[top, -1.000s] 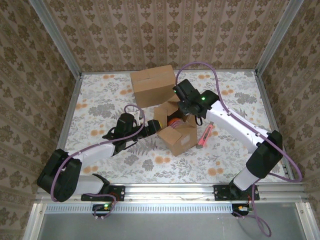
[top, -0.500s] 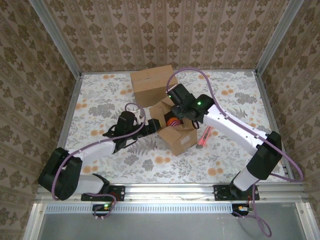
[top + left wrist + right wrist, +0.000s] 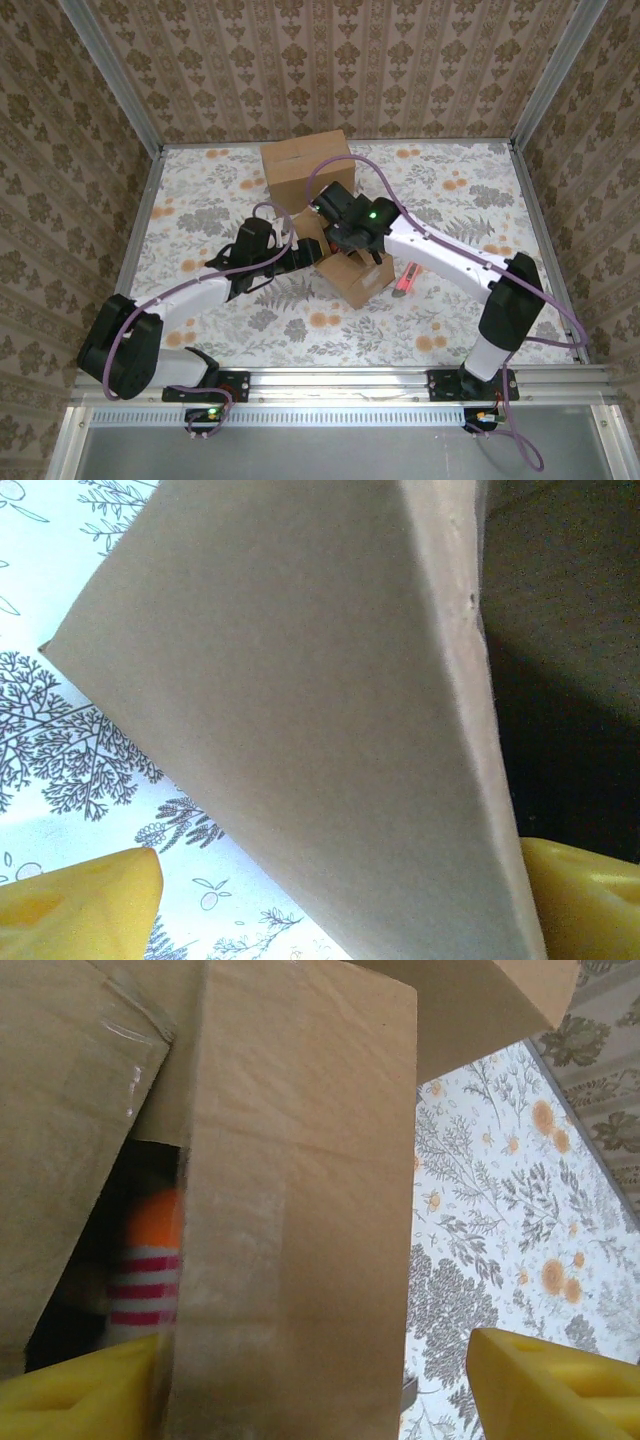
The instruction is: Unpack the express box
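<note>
Express box [image 3: 300, 1160], flap between right pincer [image 3: 312, 1348] (spread)

**Q:** What parts do both arms share?
**A:** White tubular links [image 3: 450, 255] joined by black joint housings [image 3: 115, 355], each trailed by a looping mauve cable [image 3: 345, 161].
**Q:** And at the tips?
**A:** Blunt yellow fingers [image 3: 80, 905], wedge-shaped, matte. Behind the right pair [image 3: 560, 1385], a black wrist block [image 3: 352, 222] bears a small green light [image 3: 372, 213].

Small open box [image 3: 362, 283] mid-table, flaps up — right gripper [image 3: 338, 236] over its opening, left gripper [image 3: 302, 250] at its left flap. Bigger closed box [image 3: 302, 172] just behind. Pink-red object [image 3: 404, 281] flat on the floral table [image 3: 190, 210] — just right of the small box.
</note>
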Tool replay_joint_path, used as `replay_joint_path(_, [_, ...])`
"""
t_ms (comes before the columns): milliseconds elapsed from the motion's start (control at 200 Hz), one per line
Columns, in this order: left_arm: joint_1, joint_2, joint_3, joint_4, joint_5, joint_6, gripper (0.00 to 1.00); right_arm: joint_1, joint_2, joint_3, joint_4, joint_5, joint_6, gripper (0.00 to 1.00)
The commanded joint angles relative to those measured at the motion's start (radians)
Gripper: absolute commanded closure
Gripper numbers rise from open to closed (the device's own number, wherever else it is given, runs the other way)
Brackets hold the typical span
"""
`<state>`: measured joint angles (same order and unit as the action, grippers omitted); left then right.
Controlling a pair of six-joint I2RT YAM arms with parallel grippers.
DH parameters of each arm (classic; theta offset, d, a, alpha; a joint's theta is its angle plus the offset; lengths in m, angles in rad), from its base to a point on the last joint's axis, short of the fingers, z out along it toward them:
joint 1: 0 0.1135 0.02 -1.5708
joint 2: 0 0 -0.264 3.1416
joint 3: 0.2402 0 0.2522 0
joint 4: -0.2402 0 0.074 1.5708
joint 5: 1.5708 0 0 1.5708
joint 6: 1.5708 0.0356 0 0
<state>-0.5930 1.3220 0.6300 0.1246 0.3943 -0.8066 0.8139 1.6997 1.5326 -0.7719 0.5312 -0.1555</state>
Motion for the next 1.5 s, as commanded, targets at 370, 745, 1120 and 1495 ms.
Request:
replay_joint_path(370, [-0.001, -0.124, 0.120, -0.362, -0.018, 0.155, 0.00, 0.005, 0.056, 0.065, 0.055, 0.106, -0.009, 0.27])
replay_joint_path(745, [0.059, -0.256, 0.114, -0.384, -0.026, 0.162, 0.00, 0.005, 0.061, 0.070, 0.052, 0.092, 0.011, 0.31])
replay_joint_path(1120, [0.194, -0.180, 0.058, -0.121, 0.084, 0.094, 0.00, 0.005, 0.048, 0.076, 0.036, 0.072, 0.034, 0.31])
replay_joint_path(1495, [0.208, -0.058, 0.078, 0.006, 0.101, 0.088, 0.00, 0.007, 0.042, 0.060, 0.030, 0.059, 0.052, 0.32])
